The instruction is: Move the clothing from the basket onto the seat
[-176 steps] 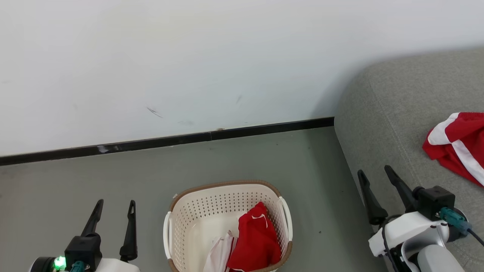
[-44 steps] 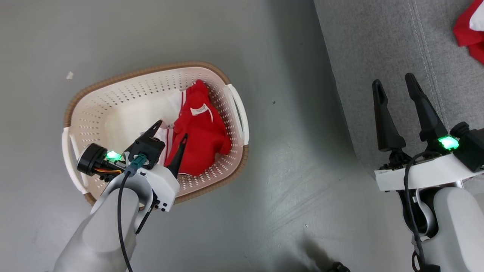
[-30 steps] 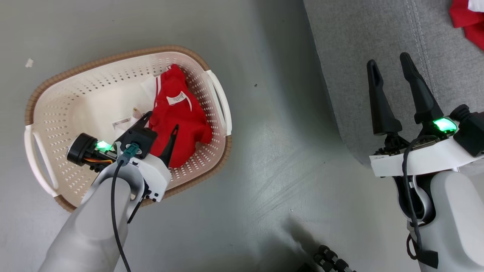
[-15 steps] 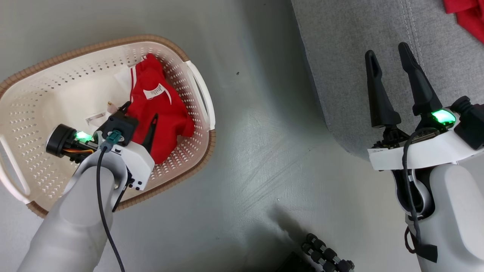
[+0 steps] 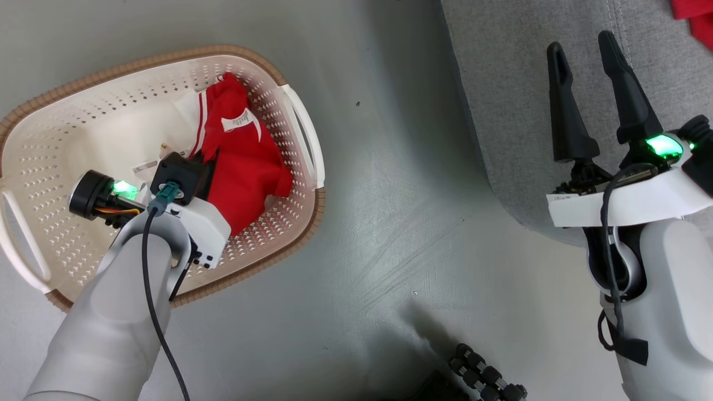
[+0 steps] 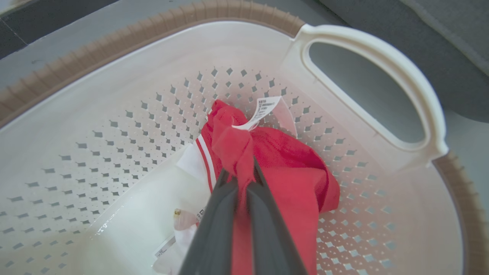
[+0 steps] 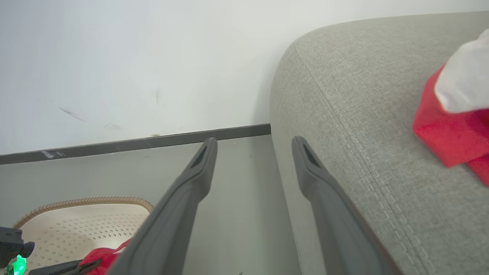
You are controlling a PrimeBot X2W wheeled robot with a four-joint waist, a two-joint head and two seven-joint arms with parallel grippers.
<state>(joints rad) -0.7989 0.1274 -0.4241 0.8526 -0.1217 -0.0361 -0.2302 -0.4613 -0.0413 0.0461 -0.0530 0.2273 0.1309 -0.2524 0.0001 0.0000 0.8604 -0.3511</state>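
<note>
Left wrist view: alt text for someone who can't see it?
The left gripper is shut on a fold of the red garment inside the cream basket. A white care tag tops the fold; the basket's white handle arches at upper right.

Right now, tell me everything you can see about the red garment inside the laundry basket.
The red garment is soft, thin-looking fabric, crumpled in a heap against the basket wall near one white handle. A white panel edged with thin stripes shows at one side, and a white printed tag sticks up on top. The left gripper is shut on a bunched fold near the tag; the rest lies on the basket floor.
</note>
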